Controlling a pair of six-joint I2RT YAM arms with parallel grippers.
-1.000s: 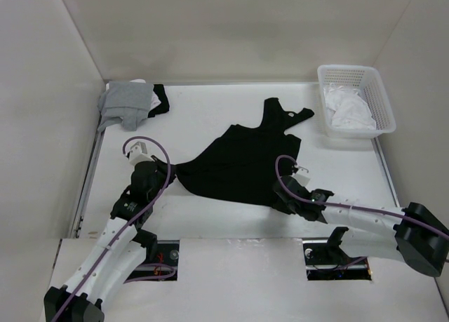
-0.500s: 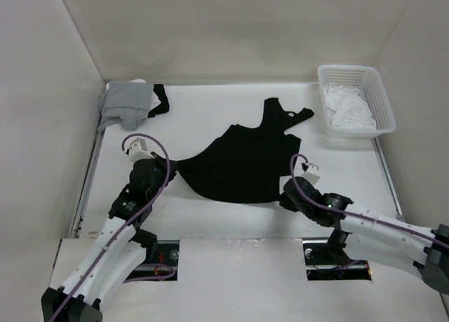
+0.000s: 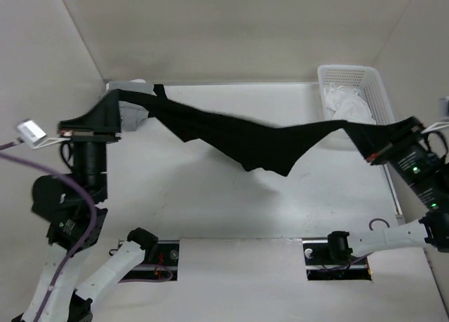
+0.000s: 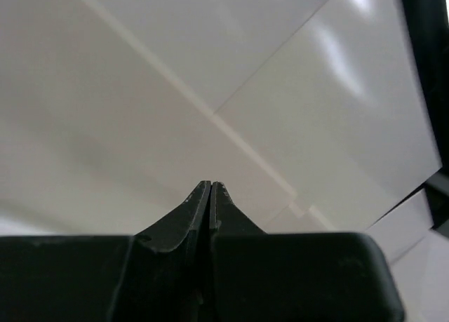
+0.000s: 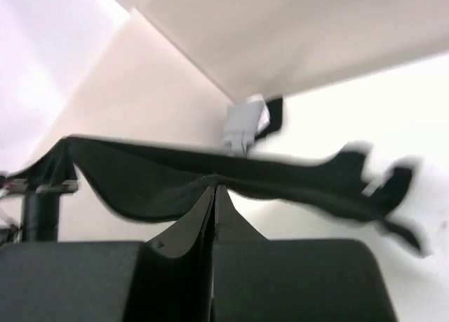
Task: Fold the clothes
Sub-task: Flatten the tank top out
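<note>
Black fingers of the left hand point(image 3: 111, 110) are pressed tight together high over the far-left part of the white surface point(image 3: 210, 210). Seen from above, they pinch one end of the black garment point(image 3: 259, 143). That hand's own camera shows only its closed tips point(image 4: 210, 196) against pale walls. On the near right, the right hand point(image 3: 379, 150) is raised to about the same height and is clamped on the garment's other end. Its wrist view shows the thin fabric point(image 5: 210, 175) caught between the closed tips point(image 5: 214, 192). The garment hangs in the air between the two hands as a long band slanting across the middle of the surface. It sags to a loose fold near its centre, and in the right wrist view its trailing edges are blurred. Farther back on the right, a white basket point(image 3: 351, 71) holds a white cloth point(image 3: 347, 113), and the garment's right end crosses in front of the basket's near side. At the far-left corner lies a grey garment point(image 3: 131, 113), partly hidden behind the left hand and the black fabric.
</note>
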